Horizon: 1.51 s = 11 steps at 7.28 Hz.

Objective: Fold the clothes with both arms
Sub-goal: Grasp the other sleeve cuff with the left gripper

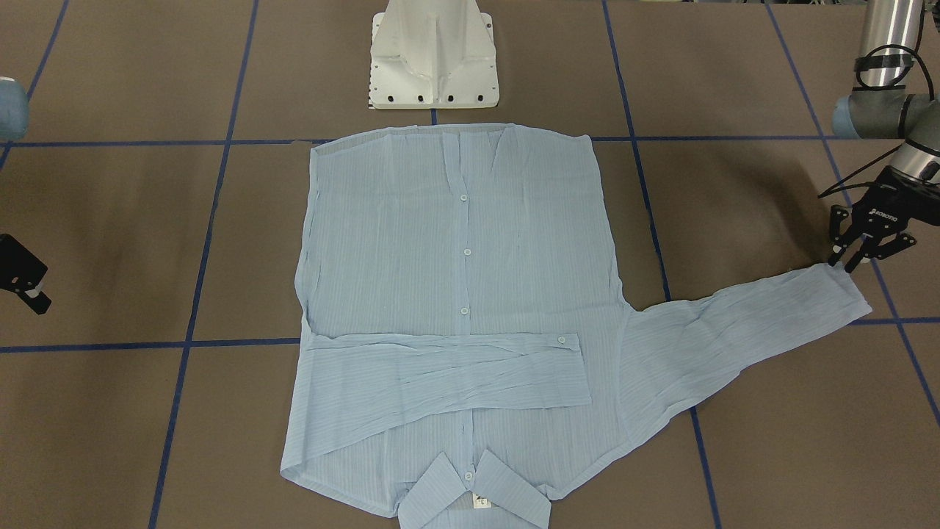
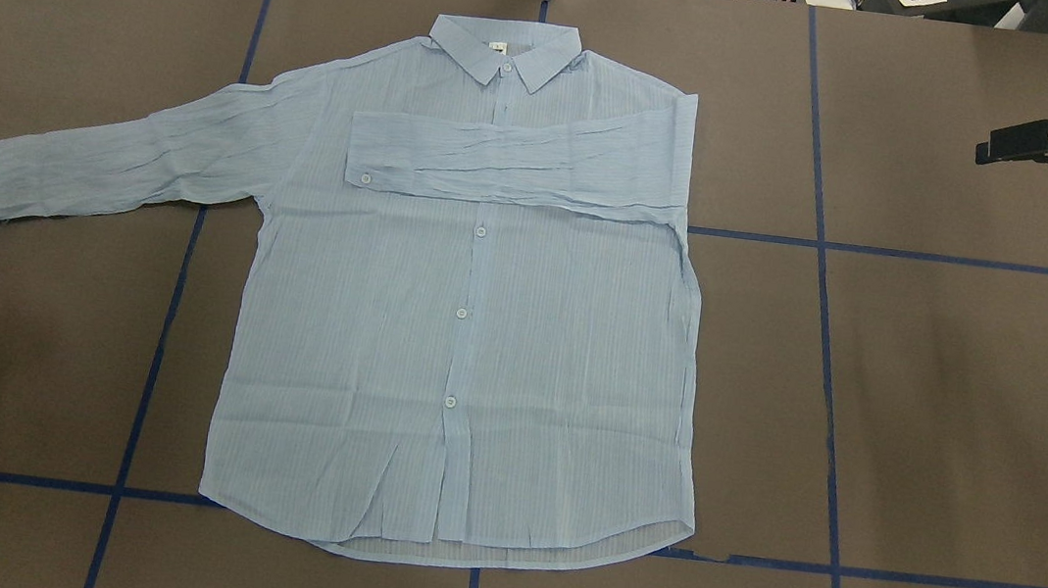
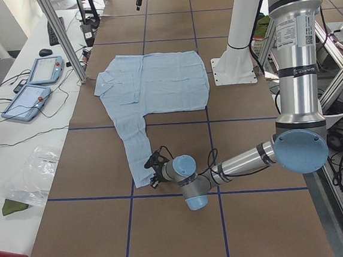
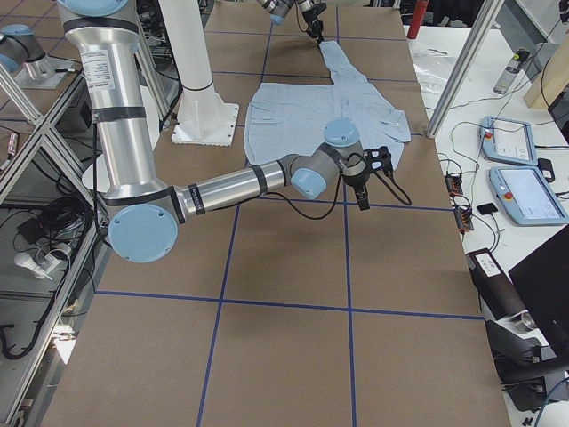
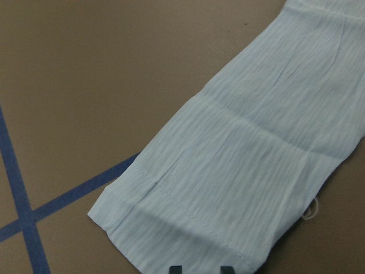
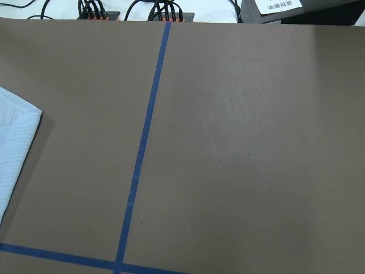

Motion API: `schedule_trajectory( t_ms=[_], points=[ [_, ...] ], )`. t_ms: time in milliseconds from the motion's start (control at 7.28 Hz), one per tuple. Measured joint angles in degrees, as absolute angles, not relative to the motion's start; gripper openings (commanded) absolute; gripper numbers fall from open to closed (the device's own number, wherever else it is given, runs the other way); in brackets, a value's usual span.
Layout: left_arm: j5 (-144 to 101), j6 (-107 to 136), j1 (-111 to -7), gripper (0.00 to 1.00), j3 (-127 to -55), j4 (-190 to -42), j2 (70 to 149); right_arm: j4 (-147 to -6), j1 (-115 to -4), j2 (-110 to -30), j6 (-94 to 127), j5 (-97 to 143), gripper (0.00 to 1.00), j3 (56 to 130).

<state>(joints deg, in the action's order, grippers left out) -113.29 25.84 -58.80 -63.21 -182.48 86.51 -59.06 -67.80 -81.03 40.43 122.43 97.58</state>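
Brown worktop (image 2: 917, 398) with a grid of blue tape lines (image 2: 823, 269), white robot base (image 1: 433, 59) at the near edge. The shirt (image 2: 478, 348) lies flat in the middle, buttons up. Its collar (image 2: 503, 45) points at the far edge and the hem sits just in front of the base. The sleeve on the robot's right (image 2: 519, 165) is folded straight across the chest. The other sleeve (image 2: 104, 167) runs out flat toward the worktop's left edge.

The left gripper (image 1: 843, 264) points down right at the end of that sleeve, at the cuff (image 5: 188, 217). In the wrist cam its two fingertips (image 5: 175, 269) stand a little apart with the cuff's edge just in front, so nothing is pinched.

The right gripper (image 2: 986, 151) hangs out by the right edge toward the far side, well apart from the shirt. Its jaws are wide open.
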Motion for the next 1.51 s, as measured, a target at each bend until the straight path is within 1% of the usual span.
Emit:
schedule_trajectory(
  t_ms=[275, 549, 1236, 1511],
  points=[
    [-113.3, 25.8, -58.8, 0.35, -63.3, -182.6, 86.2, -59.1, -67.8, -81.1, 40.4, 122.4, 1.0, 97.7],
    [-113.3, 25.8, -58.8, 0.3, -63.3, -182.6, 86.1, -59.1, -67.8, -81.1, 40.4, 122.4, 1.0, 97.7],
    [-113.2, 25.7, -58.7, 0.3, -63.0, -182.6, 86.2, -59.1, -67.8, -81.1, 40.4, 122.5, 1.0, 97.5],
    [-113.3, 25.7, -58.3, 0.25, -62.9, -182.6, 86.2, -59.1, -67.8, -81.1, 40.4, 122.5, 1.0, 97.5]
  ],
)
